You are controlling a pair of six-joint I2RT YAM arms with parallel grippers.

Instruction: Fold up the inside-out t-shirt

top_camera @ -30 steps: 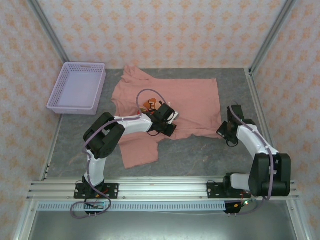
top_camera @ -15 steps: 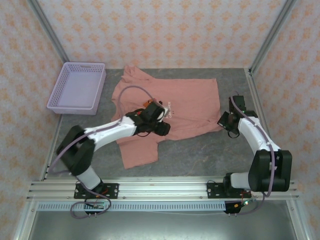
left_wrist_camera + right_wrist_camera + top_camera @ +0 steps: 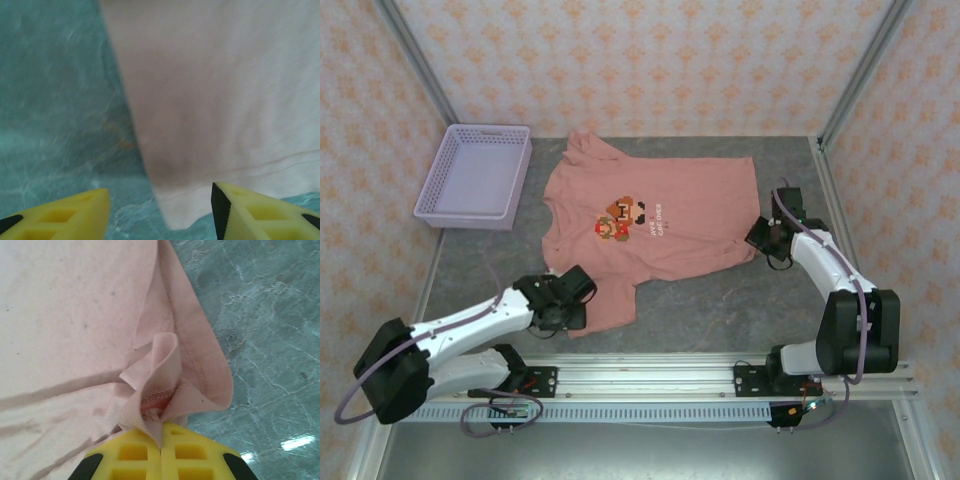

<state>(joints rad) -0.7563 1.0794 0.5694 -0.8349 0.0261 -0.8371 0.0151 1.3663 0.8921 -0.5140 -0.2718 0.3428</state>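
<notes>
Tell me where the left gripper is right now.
In the top view, the left gripper is at the near left of the table, open over the near-left corner of the t-shirt.

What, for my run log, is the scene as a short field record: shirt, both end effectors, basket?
t-shirt: salmon-pink, spread flat on the grey table, print facing up
left end effector: open, over the shirt's near-left corner, nothing gripped
right end effector: shut on the shirt's bunched right edge
basket: lavender, far left, apart from the shirt
</notes>
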